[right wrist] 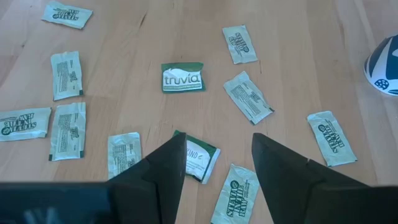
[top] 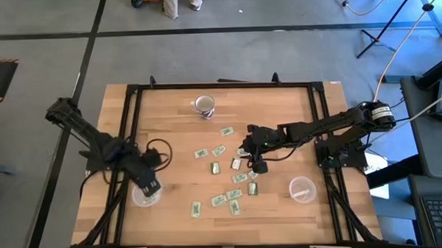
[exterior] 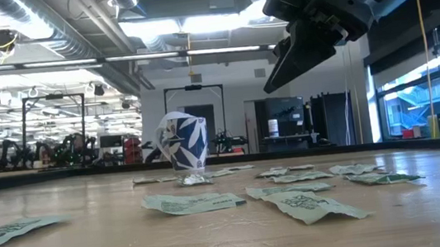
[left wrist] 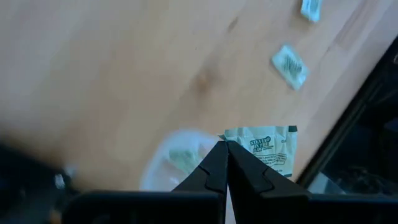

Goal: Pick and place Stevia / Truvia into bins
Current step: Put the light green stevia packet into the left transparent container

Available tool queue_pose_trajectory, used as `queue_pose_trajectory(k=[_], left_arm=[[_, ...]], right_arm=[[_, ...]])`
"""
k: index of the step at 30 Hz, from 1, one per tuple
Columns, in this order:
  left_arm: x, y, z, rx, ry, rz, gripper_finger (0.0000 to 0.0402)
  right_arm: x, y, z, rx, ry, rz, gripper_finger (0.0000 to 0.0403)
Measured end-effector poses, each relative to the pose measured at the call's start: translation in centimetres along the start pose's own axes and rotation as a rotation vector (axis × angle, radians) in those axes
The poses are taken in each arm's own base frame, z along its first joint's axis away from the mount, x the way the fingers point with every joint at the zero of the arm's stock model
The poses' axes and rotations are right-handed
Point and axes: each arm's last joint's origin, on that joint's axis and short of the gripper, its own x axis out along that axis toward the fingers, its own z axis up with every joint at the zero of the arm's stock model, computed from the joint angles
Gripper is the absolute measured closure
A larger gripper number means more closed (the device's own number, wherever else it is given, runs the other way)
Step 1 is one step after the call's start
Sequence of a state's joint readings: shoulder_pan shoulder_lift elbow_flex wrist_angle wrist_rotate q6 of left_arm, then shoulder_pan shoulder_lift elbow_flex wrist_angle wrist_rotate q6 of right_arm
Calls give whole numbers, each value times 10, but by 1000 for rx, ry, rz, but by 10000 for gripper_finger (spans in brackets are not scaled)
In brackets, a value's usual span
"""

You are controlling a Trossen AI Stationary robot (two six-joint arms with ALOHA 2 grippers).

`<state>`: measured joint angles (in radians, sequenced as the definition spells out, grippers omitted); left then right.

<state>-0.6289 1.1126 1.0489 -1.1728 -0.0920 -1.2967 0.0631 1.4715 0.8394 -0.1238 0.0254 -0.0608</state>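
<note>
**Packets Spread Mid-Table as Two Arms Worked Opposite Sides**

Nearest the low camera lay a green-and-white Stevia packet [exterior: 12,231] flat on the wooden table [top: 170,133], with more packets scattered behind it. Seen from above, about fourteen packets lay loose in a cluster around the table's middle, leaving bare wood along the far edge and at both near corners. The right gripper [top: 258,164] hung above that cluster, its fingers [right wrist: 163,168] partly open and holding nothing; beneath them sat a dark green Truvia packet [right wrist: 183,78] among paler ones. The left gripper [top: 151,187] was at the table's near left edge, over one clear plastic cup [top: 144,195], its jaws pinched together on a Stevia packet [left wrist: 267,147]; a further packet appeared to lie inside that cup. A second clear cup [top: 302,189] stood near the right edge, apart from the packets. One white patterned mug [top: 204,105] stood alone toward the far edge.
</note>
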Motion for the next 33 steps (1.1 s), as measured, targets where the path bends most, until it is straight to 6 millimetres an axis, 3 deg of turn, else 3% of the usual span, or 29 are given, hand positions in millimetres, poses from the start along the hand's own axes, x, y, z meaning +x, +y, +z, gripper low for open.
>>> queue_pose_trajectory(k=[6,12,21,33], left_arm=[[4,-9,-28,-93,20,28,400],[22,-21,-43,-137,6,117,399],[49,-23,-51,-187,58,361,400],[58,-25,-52,-144,47,409,398]], right_arm=[[0,0,0,-1,-1,0,218],[0,0,1,-3,-5,0,218],[0,0,3,-3,-29,-2,218],[0,0,3,-3,-30,-2,218]])
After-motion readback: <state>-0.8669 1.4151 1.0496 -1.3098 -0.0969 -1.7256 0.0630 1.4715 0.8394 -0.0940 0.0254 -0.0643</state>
